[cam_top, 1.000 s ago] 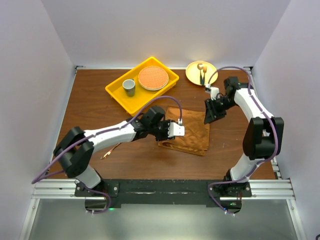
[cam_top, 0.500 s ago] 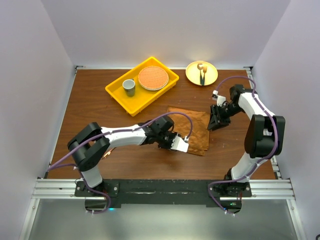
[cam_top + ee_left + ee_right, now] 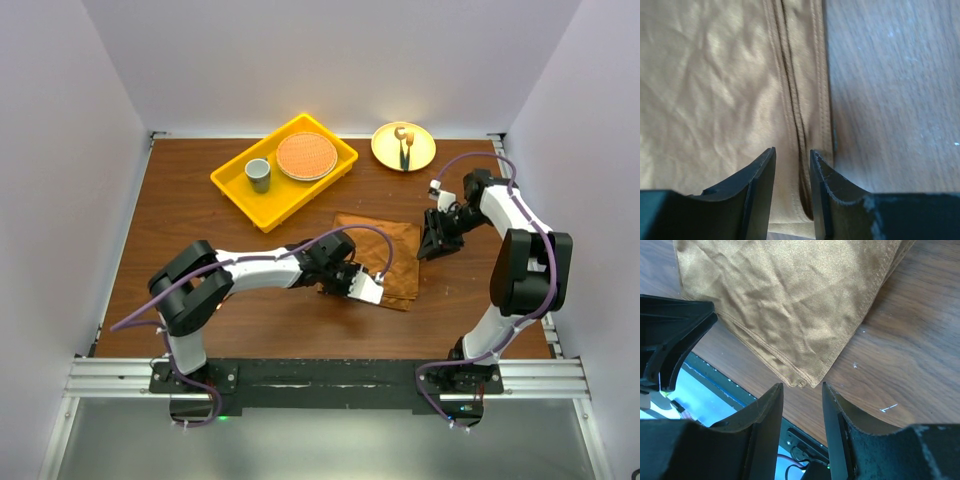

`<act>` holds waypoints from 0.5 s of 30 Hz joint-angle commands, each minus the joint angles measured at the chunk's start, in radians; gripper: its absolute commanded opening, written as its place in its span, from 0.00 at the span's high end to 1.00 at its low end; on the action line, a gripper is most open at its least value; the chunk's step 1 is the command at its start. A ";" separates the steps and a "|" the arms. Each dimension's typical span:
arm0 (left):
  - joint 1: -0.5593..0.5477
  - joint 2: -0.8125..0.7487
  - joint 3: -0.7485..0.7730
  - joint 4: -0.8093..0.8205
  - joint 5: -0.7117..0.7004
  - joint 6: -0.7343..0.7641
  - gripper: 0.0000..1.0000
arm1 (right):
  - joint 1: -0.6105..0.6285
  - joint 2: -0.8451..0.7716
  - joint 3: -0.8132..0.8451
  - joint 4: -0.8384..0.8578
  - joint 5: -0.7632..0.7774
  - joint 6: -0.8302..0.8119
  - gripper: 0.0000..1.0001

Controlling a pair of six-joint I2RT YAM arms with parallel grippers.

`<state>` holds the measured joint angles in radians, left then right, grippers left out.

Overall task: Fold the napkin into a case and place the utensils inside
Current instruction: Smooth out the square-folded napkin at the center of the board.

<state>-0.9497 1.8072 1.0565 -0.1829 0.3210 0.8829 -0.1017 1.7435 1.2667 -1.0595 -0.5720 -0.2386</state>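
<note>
The left pincer (image 3: 792, 152) hangs low over the near hemmed edge of the folded napkin (image 3: 385, 250), its jaws narrowly parted with only cloth showing below the gap. The napkin lies flat on the tabletop (image 3: 200, 230), right of centre. At its right corner the right pincer (image 3: 801, 386) stands narrowly parted too, gripping nothing.

You face a dark brown wooden table (image 3: 180, 230) boxed in on three sides by plain, pale lavender-white panels: a back wall (image 3: 330, 60), a left wall (image 3: 60, 200) and a right wall (image 3: 590, 200). Soft, even light falls from above and leaves only faint shadows. Along the near edge runs a silver metal rail (image 3: 100, 380), and beyond it you see a dull grey floor (image 3: 320, 445).
</note>
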 commanded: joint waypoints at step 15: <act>-0.006 0.057 0.080 -0.017 0.038 0.030 0.64 | -0.021 -0.004 0.013 0.000 -0.023 0.004 0.59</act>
<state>-0.9504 1.8534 1.1034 -0.1963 0.3359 0.8833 -0.1154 1.7435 1.2667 -1.0607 -0.5720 -0.2390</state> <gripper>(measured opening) 0.371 0.411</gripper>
